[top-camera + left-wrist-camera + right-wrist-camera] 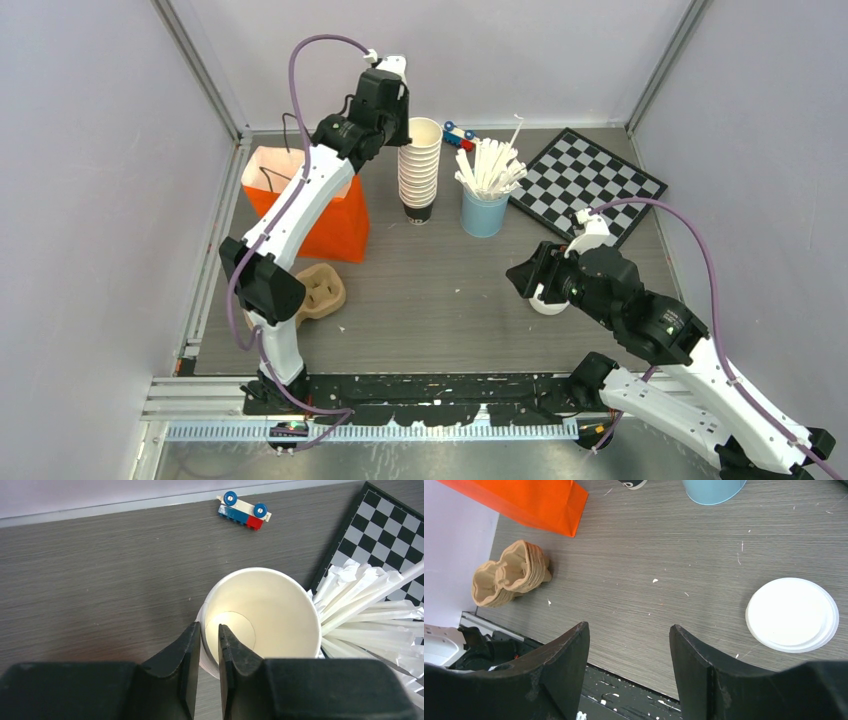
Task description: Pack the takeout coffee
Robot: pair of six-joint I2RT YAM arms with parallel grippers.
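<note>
No lidded white cup shows in any view. My left gripper [400, 112] is at the top of the tall stack of lidless cream cups [420, 170]. In the left wrist view it [209, 630] is closing on the rim of the top cup [270, 610], one finger inside and one outside. My right gripper [530, 280] is open and empty above the table, jaws wide apart [629, 630]. A round white lid [792, 614] lies flat on the table to its right, and also shows in the top view [548, 303].
An orange paper bag [320, 215] stands at the left. A brown pulp cup carrier [318, 292] lies in front of it. A light-blue cup of white sticks [485, 212] stands right of the stack. A chessboard [585, 185] and a toy car [458, 135] are at the back.
</note>
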